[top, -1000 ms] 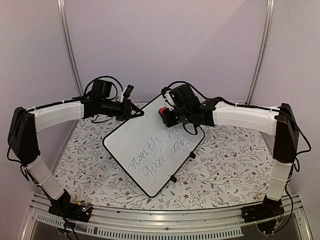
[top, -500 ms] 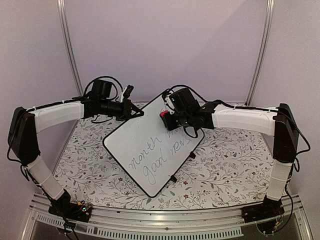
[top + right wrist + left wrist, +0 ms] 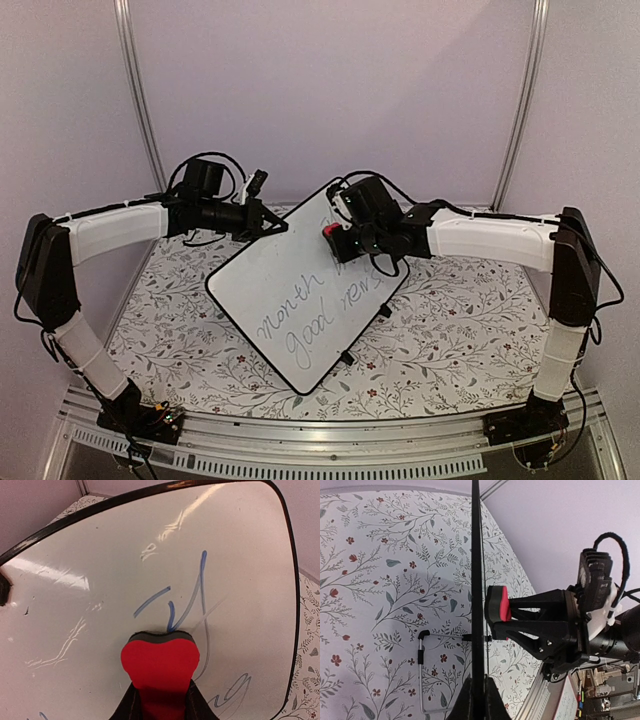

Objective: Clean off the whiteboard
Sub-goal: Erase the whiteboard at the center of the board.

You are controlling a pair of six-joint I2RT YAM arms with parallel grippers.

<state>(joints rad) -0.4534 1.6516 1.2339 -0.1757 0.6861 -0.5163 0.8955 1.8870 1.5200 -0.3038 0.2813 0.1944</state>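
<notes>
We found the whiteboard [image 3: 270, 285] standing on the flower-patterned table [image 3: 450, 330] between the two arms, with one corner toward the bases. The left end effector [image 3: 284, 228] was clamped on the board's far-left edge, its fingers [image 3: 463, 707] closed on either side of the black frame. The right end effector [image 3: 335, 232] was clamped on a red eraser [image 3: 160, 662]. The eraser's grey felt face lay against the board's upper part, at the top of the handwriting [image 3: 315, 315].

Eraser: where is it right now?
The eraser is near centre in the top view, clamped in the right gripper and pressed against the whiteboard's upper right part, at the top of the handwriting.
</notes>
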